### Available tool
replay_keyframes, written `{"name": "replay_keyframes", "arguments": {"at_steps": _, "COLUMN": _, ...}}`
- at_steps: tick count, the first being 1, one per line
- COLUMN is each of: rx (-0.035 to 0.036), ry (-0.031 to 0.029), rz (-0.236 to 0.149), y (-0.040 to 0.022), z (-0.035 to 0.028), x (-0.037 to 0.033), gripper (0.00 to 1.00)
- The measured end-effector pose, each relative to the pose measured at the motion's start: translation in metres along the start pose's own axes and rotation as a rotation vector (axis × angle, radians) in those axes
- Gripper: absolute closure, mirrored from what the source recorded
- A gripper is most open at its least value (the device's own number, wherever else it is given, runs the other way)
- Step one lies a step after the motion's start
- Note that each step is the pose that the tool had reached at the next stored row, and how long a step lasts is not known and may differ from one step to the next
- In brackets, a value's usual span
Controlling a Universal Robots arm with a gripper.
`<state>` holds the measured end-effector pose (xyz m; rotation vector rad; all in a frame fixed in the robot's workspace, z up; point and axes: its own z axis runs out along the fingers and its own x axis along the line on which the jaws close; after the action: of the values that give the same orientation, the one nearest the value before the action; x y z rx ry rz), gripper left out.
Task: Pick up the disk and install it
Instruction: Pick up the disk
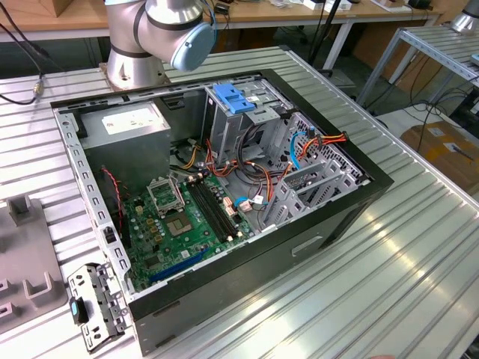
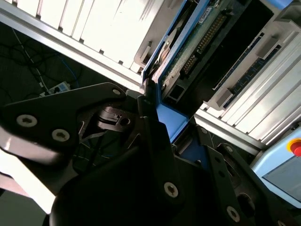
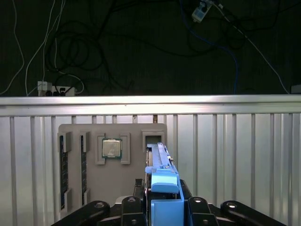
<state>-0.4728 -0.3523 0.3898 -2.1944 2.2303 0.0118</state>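
Grey fixture plate (image 3: 108,183) in the first wrist view, left to right: two dark memory sticks (image 3: 62,165), a square silver processor chip (image 3: 112,149), then the disk (image 3: 157,157), a flat drive in a blue plastic carrier, held on edge above the plate. Black gripper (image 3: 164,207) fingers are clamped on its two sides. The second wrist view adds the drive's green circuit board (image 2: 200,44). The exterior view gives the open black computer case (image 1: 224,299) on the ribbed aluminium table (image 1: 419,247).
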Motion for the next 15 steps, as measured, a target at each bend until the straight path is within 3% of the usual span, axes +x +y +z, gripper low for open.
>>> {"name": "replay_keyframes", "arguments": {"at_steps": 4, "rx": 0.0001, "ry": 0.0, "rz": 0.0, "y": 0.0, "z": -0.0046, "x": -0.0001, "gripper": 0.63}}
{"name": "replay_keyframes", "arguments": {"at_steps": 15, "rx": 0.0, "ry": 0.0, "rz": 0.0, "y": 0.0, "z": -0.0087, "x": -0.0001, "gripper": 0.63}}
